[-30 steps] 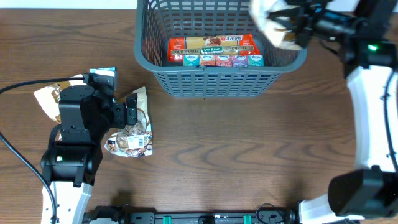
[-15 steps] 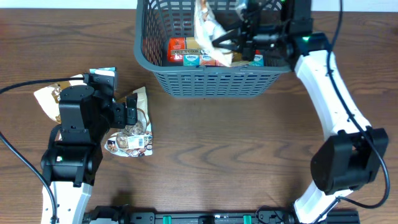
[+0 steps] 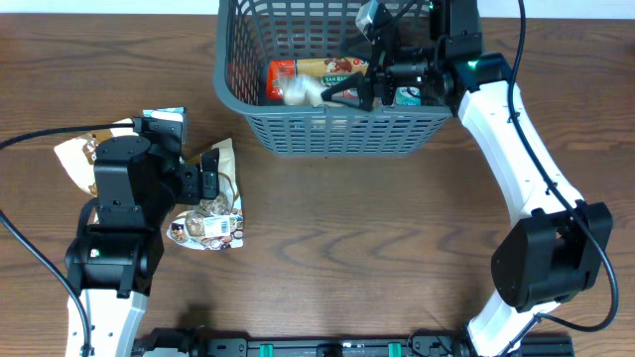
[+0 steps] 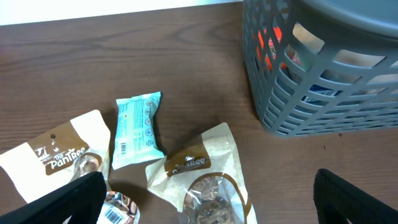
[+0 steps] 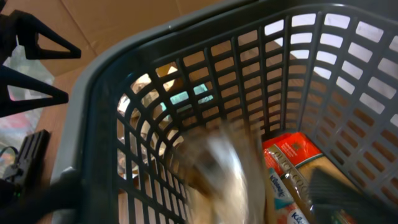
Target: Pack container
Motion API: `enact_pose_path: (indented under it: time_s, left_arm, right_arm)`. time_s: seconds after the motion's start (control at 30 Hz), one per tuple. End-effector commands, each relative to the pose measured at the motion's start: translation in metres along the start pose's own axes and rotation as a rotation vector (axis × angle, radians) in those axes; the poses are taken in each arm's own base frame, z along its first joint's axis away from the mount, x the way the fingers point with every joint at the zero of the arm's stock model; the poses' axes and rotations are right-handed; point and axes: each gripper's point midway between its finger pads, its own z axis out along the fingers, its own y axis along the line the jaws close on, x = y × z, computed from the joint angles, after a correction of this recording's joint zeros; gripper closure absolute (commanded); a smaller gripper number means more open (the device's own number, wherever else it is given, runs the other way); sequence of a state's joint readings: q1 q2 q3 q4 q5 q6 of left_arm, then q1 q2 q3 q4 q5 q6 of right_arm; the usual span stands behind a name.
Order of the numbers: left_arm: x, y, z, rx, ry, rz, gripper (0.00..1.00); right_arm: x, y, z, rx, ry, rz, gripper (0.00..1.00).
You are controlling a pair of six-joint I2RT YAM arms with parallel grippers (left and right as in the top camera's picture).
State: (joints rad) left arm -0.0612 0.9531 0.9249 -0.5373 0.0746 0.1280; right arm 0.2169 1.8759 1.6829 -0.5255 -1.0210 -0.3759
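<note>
At top centre of the overhead frame, reaching the right gripper (image 3: 333, 87) into the dark grey lattice basket (image 3: 327, 134), holding its jaws apart just beside a blurred pale packet (image 3: 296, 92) at the left end of a red-and-tan box (image 3: 332, 67) inside. At lower left, hovering the left gripper (image 4: 210, 180), with jaws wide apart, over a brown cookie pouch (image 4: 214, 146) lying on the wooden table (image 3: 397, 248), near a teal packet (image 4: 138, 129) and a white PanTree pouch (image 4: 56, 152).
</note>
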Motion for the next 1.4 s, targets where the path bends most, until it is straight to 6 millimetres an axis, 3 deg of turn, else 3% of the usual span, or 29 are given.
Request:
enact_pose_path:
  time_s: [0.0,0.27,0.47,0.63,0.77,0.8,0.9,1.0,1.17,1.37]
  left_arm:
    - [-0.005,0.001,-0.003,-0.007,-0.013,-0.007,0.01]
    - [-0.009,0.004,-0.005,-0.021,-0.029,0.059,0.01]
    - [-0.021,0.035,-0.02,-0.19,-0.086,0.036,0.01]
    - [-0.012,0.051,-0.027,-0.239,-0.062,-0.014,0.01]
    - [0.004,0.063,-0.029,-0.272,-0.002,-0.052,0.01]
    - [0.006,0.064,-0.03,-0.277,0.004,-0.056,0.01]
    - [0.008,0.065,-0.032,-0.279,0.007,-0.059,0.01]
    - [0.008,0.067,-0.036,-0.295,0.005,-0.058,0.01]
    - [0.023,0.105,-0.051,-0.522,0.036,-0.194,0.01]
    - [0.038,0.144,-0.067,-0.664,0.043,-0.34,0.01]
  right_arm:
    - [-0.009,0.01,0.001,-0.029,-0.014,-0.009,0.01]
    - [-0.024,0.019,-0.006,-0.03,-0.042,-0.006,0.01]
    - [-0.082,0.04,-0.043,0.106,-0.141,-0.117,0.01]
    - [-0.13,0.044,-0.112,0.508,-0.222,-0.15,0.01]
    - [-0.142,0.047,-0.191,0.902,-0.268,-0.098,0.01]
    - [-0.138,0.05,-0.217,1.027,-0.264,-0.071,0.01]
    - [-0.116,0.06,-0.271,1.271,-0.219,0.001,0.01]
    - [-0.082,0.072,-0.308,1.415,-0.157,0.125,0.01]
    - [-0.017,0.09,-0.337,1.509,-0.014,0.344,0.01]
    - [0.022,0.097,-0.352,1.552,0.125,0.452,0.01]
